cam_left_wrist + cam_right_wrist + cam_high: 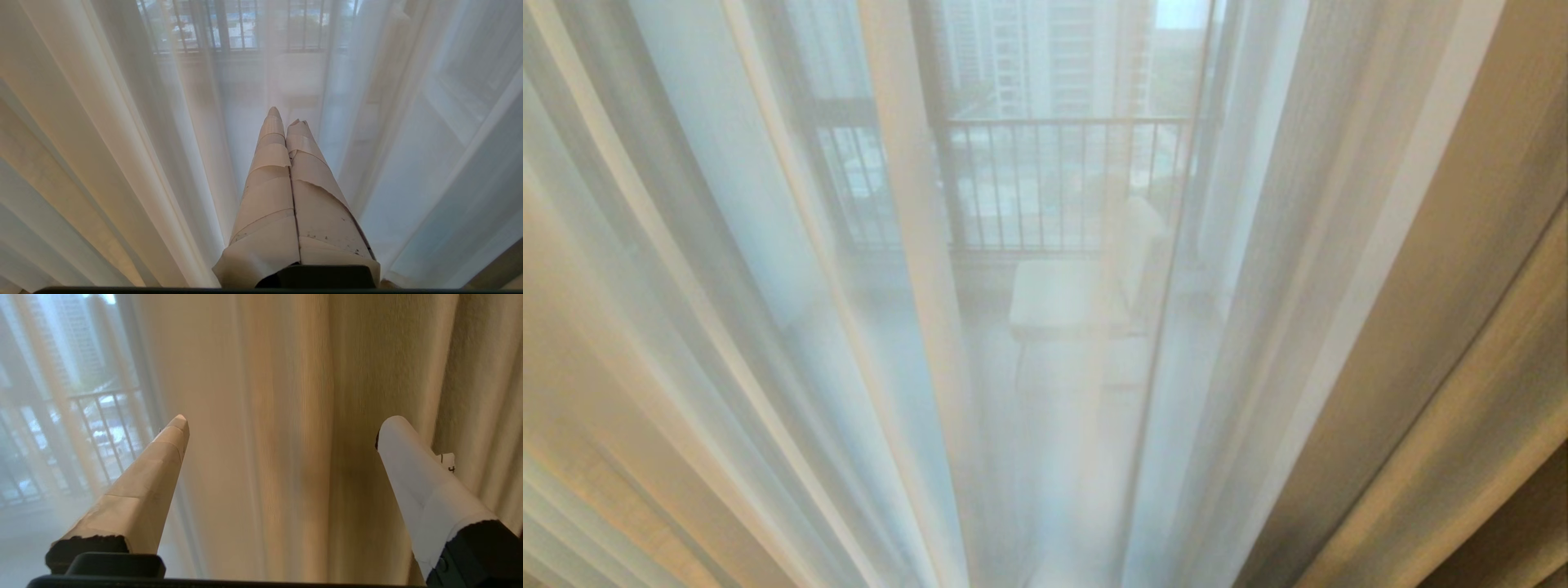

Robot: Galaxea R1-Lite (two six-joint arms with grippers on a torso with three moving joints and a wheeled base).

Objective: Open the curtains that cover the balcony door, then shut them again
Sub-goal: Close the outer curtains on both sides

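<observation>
Thin white sheer curtains [768, 245] hang shut across the whole head view, with a heavy cream-beige drape [1445, 286] bunched at the right. The balcony door shows only dimly through the sheers as a dark frame post [941, 180]. Neither gripper appears in the head view. My right gripper [286, 424] is open, its taped fingers [163, 457] spread wide, with folds of the beige drape [294, 396] straight ahead between them; I cannot tell whether they touch it. My left gripper [286, 118] is shut on nothing and points at the sheer [429, 163].
Through the sheers I see a balcony railing [1062, 180], a white chair [1078, 286] on the balcony and tall buildings beyond. More beige drape folds [596, 457] hang at the lower left.
</observation>
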